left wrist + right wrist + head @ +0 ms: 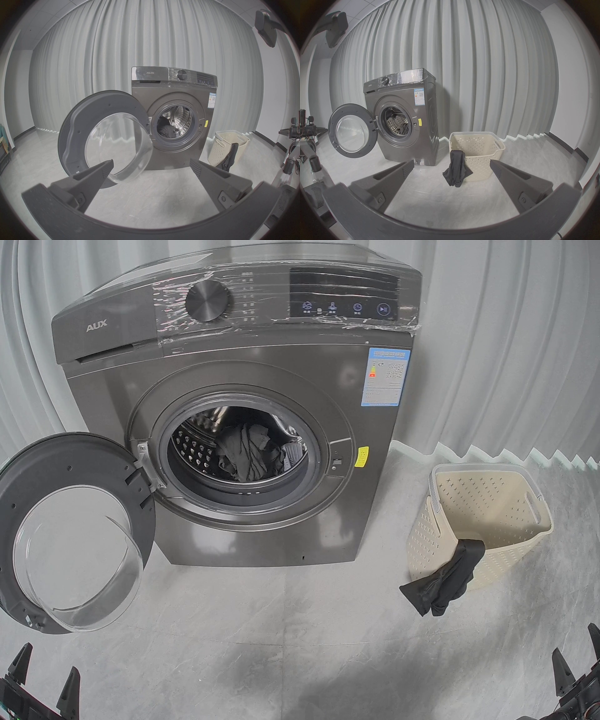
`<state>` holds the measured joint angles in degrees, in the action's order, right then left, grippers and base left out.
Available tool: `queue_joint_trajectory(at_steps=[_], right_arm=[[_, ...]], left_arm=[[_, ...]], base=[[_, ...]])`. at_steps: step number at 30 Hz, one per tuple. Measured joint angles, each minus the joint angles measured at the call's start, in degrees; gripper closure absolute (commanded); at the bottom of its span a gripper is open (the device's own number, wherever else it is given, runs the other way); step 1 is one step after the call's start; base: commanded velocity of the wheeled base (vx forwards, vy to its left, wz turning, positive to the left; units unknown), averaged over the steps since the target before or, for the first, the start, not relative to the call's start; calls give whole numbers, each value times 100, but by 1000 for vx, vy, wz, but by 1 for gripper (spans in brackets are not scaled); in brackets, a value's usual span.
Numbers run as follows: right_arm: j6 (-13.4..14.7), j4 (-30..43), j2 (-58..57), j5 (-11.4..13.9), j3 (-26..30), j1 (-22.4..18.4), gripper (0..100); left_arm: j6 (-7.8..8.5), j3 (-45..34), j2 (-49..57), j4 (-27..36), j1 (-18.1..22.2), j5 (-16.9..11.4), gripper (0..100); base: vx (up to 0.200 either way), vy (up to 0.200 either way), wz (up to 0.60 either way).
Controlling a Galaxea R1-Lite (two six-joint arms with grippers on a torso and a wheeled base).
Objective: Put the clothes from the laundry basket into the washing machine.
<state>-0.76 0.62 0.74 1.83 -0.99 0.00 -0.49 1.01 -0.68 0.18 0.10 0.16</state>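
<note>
A grey front-loading washing machine (250,365) stands ahead with its round door (69,527) swung wide to the left. Dark clothes (247,452) lie inside the drum. To the right on the floor sits a cream laundry basket (494,515), and a black garment (447,580) hangs over its near rim down the outside. My left gripper (44,674) is open at the bottom left, far from the machine. My right gripper (578,655) is open at the bottom right, short of the basket. The machine (175,115), basket (478,150) and garment (456,167) also appear beyond the open fingers (93,178) (515,181).
Pale pleated curtains (500,334) hang behind the machine and basket. Bare grey floor (281,627) stretches between me and both. The open door juts out over the floor at the left. In each wrist view, my other arm stands off to one side.
</note>
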Motion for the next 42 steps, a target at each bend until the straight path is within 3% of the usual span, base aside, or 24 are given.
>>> queue_joint_trajectory(at_steps=[21,36,42], right_arm=[[0,-2,2,-2,-2,0,0],[0,0,7,-5,-2,0,0],[-2,0,10,-2,-2,0,0]], left_arm=[[-51,0,-9,0,-2,-16,0],[-162,0,-13,-2,0,11,0],[-165,0,-13,-2,-5,16,0]], base=[[0,-200,0],[0,0,0],[0,-200,0]])
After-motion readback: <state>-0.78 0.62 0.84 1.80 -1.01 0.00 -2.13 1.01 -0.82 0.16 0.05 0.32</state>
